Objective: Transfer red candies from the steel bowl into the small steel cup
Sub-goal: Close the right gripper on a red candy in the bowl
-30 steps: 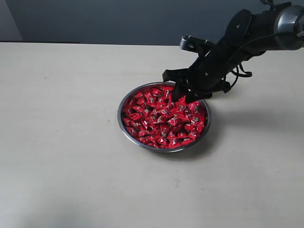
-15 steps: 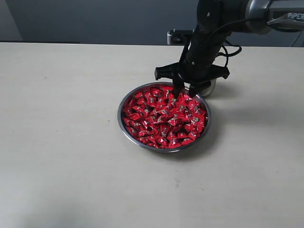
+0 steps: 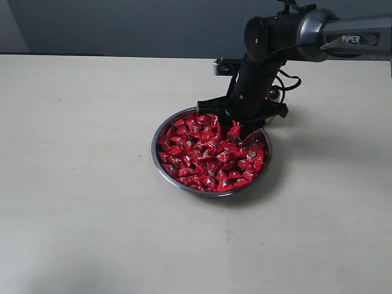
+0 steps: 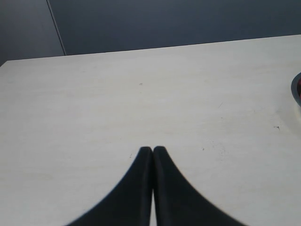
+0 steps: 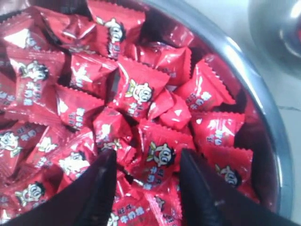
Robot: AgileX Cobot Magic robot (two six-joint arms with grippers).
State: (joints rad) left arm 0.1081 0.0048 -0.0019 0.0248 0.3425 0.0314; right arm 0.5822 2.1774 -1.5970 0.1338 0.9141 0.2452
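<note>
The steel bowl (image 3: 154, 150) sits mid-table, heaped with red candies (image 3: 205, 159). My right gripper (image 3: 235, 130) reaches down toward the bowl's far right part. In the right wrist view the right gripper (image 5: 148, 155) is open, its two dark fingers just above the candies (image 5: 141, 92) with one wrapped candy (image 5: 160, 157) showing between them. The bowl's rim (image 5: 263, 108) curves past, and the small steel cup (image 5: 275, 26) stands just outside it; in the exterior view the arm hides part of the cup. My left gripper (image 4: 153, 149) is shut over bare table, holding nothing.
The pale tabletop (image 3: 79, 202) stretches around the bowl, with a dark wall behind its far edge. A sliver of the bowl's rim (image 4: 297, 87) shows at the edge of the left wrist view. The right arm's cables (image 3: 285, 82) hang behind the bowl.
The right arm still stands over the bowl's far side, and its open fingers have gone down toward the candies. The cup seen half a second ago is still partly in view.
</note>
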